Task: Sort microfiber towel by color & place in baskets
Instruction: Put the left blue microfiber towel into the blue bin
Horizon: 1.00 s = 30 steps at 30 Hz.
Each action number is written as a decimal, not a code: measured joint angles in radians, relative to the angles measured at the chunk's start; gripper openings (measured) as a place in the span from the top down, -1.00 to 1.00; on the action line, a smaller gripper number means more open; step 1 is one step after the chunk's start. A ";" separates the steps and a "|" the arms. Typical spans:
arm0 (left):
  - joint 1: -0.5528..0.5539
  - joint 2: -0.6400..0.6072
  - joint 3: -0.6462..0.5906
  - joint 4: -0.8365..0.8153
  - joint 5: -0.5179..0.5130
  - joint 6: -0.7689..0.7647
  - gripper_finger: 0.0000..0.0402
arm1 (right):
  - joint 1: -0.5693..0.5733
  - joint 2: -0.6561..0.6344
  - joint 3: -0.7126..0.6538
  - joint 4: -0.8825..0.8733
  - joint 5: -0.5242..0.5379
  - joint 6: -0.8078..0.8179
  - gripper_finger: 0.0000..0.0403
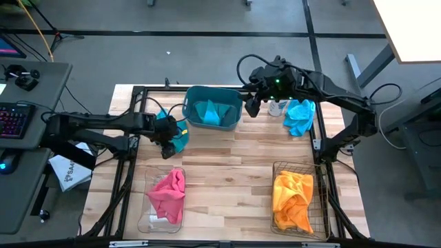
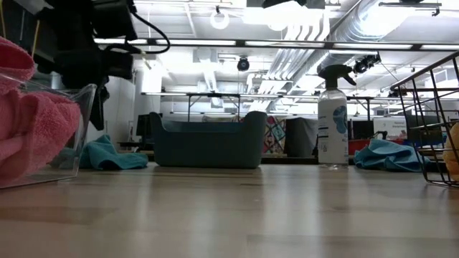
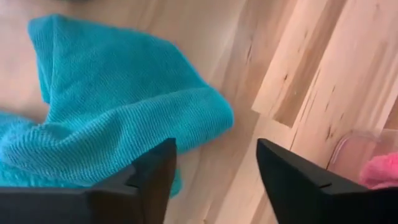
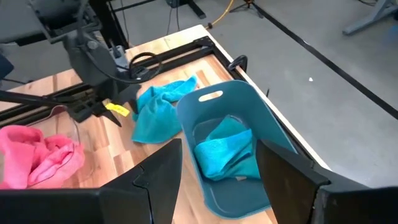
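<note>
Overhead view. The left gripper [image 1: 167,146], fingers [image 3: 149,180] spread wide and holding nothing, hung over a crumpled teal microfiber towel [image 1: 178,134] on the wooden surface [image 1: 227,165], left of centre. The right gripper [image 1: 252,105], fingers apart and empty, hovered at the right edge of the teal rounded plastic tub [image 1: 212,107], upper centre, which held a folded teal towel [image 1: 210,112].

A white spray bottle [image 2: 332,118] stands upright on the wooden table [image 1: 227,165]; keyboard [image 1: 15,118] lies on a side desk.
</note>
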State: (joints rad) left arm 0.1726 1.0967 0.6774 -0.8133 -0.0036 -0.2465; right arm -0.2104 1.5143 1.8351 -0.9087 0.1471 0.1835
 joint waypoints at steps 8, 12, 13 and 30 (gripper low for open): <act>0.018 0.099 0.030 0.003 -0.240 -0.375 -0.22 | 0.017 0.000 0.000 0.000 0.003 0.000 0.00; 0.040 0.152 0.018 -0.003 -0.343 -0.590 -0.22 | 0.017 0.000 0.000 0.000 0.004 -0.007 0.00; 0.045 0.164 0.013 0.002 -0.360 -0.645 -0.22 | 0.016 0.000 0.000 0.000 0.004 -0.007 0.00; 0.074 0.270 -0.083 0.101 -0.262 -0.821 0.42 | 0.015 0.000 0.000 -0.030 0.004 -0.027 0.00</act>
State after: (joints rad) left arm 0.2462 1.3671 0.5944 -0.7128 -0.2661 -1.0677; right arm -0.1959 1.5139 1.8351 -0.9382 0.1509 0.1566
